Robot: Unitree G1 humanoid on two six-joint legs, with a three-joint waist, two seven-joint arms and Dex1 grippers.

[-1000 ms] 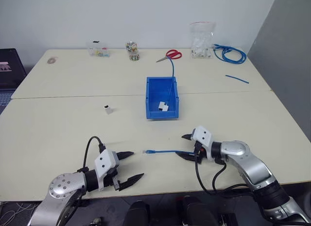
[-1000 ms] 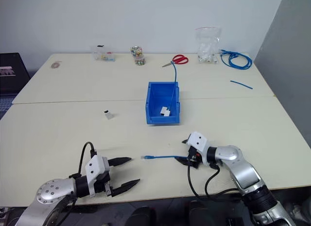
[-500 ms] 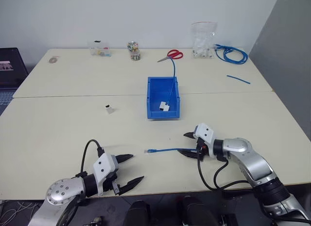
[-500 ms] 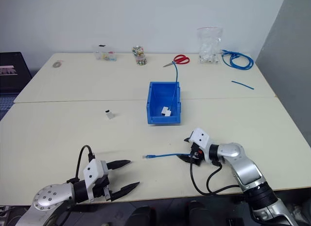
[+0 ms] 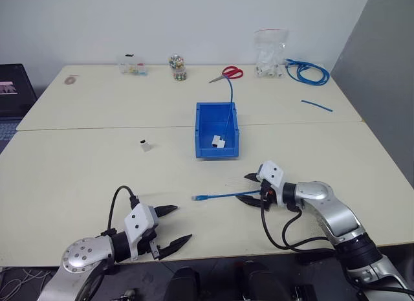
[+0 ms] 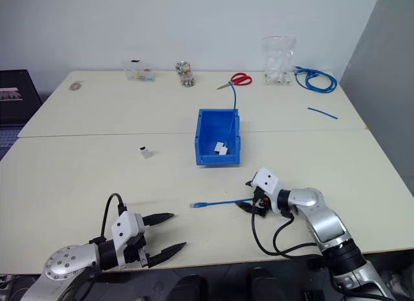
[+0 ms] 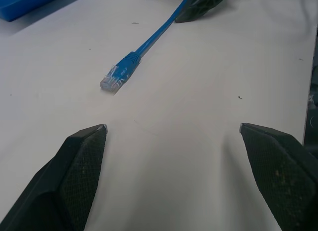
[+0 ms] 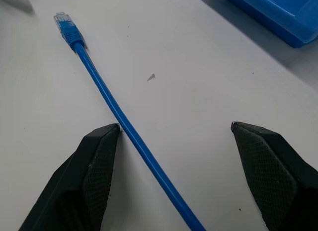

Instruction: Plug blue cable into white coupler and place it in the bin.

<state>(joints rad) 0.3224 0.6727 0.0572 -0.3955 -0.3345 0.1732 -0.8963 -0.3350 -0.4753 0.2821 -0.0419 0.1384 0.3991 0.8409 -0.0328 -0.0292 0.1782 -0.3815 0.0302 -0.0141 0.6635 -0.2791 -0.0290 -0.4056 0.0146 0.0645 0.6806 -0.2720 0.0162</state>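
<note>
Blue cable (image 5: 223, 195) traceable from clear plug across bare bench (image 5: 77, 171) to right end effector (image 5: 250, 189); run behind the fingers hidden by wrist housing, far end not made out. Right wrist view gives more: cable passing between the two black fingers (image 8: 97, 164), lying close against one of them and well apart from the other, jaws spread, no clamping seen. Contact between cable and that finger not certain. Left end effector (image 5: 169, 224) near bench front edge, jaws wide apart, nothing between them; plug end (image 7: 115, 78) seen ahead of it in left wrist view, apart from both pads, translucent with blue boot behind.

White coupler (image 5: 144, 145) small, boxy, dark on top, standing alone on bench to left of bin (image 5: 217, 130); socket detail too small to read. Bin rigid blue plastic, rectangular, open top, holding second white block (image 5: 217, 141) on a thin blue lead (image 5: 228, 94) rising over rear wall; corner of bin cut off at edge of both wrist views.

Along far bench edge: red-handled scissors (image 5: 228, 73), clear bag (image 5: 270, 54) with pale contents, coiled blue cable (image 5: 307, 72), short blue offcut (image 5: 315, 105), small jar (image 5: 175, 66); contents of jar not legible
</note>
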